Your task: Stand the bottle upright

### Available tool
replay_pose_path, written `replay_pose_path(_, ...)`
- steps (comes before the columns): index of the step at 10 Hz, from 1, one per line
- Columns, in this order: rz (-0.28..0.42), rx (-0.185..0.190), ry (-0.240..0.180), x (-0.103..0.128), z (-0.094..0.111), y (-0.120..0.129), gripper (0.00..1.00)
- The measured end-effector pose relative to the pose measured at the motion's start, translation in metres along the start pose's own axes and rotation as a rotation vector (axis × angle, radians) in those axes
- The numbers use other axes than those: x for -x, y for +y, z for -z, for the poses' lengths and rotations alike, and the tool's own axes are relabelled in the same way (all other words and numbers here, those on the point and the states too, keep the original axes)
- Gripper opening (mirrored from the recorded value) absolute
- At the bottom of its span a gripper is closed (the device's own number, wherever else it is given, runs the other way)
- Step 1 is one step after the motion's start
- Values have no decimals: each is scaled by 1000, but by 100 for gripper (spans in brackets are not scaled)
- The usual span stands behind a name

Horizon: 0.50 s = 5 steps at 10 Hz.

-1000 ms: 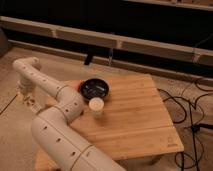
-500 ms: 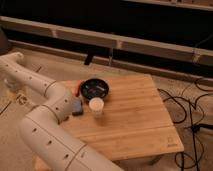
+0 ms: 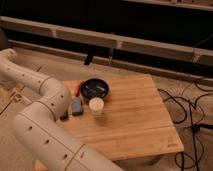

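Note:
No object on the wooden table (image 3: 135,120) shows clearly as a bottle. An orange-red object (image 3: 75,88) lies at the table's left edge, beside the black bowl. A white cylindrical container (image 3: 96,106) stands upright near the table's middle left. My white arm (image 3: 47,92) comes up from the bottom left, bends at an elbow over the table's left edge, and runs off the left side of the camera view. My gripper is not clearly in view.
A black bowl (image 3: 95,88) sits behind the white container. A blue-grey flat object (image 3: 76,106) lies to its left beside a small dark object (image 3: 64,115). Black cables (image 3: 187,107) trail on the floor to the right. A dark wall with a rail (image 3: 115,40) runs behind.
My arm has swung left and higher, and part of it has left the view. The blue-grey object and the orange-red object now show beside the elbow. The table objects have not moved.

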State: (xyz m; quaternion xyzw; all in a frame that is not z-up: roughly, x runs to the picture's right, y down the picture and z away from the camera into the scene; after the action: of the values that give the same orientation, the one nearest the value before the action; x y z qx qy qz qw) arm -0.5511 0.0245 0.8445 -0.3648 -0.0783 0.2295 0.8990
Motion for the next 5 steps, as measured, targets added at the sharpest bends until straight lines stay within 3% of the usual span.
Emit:
replay_pose_path(3, 24, -22, -14, -13, 7, 20, 0)
replay_pose_path(5, 23, -33, -37, -47, 15, 42, 0)
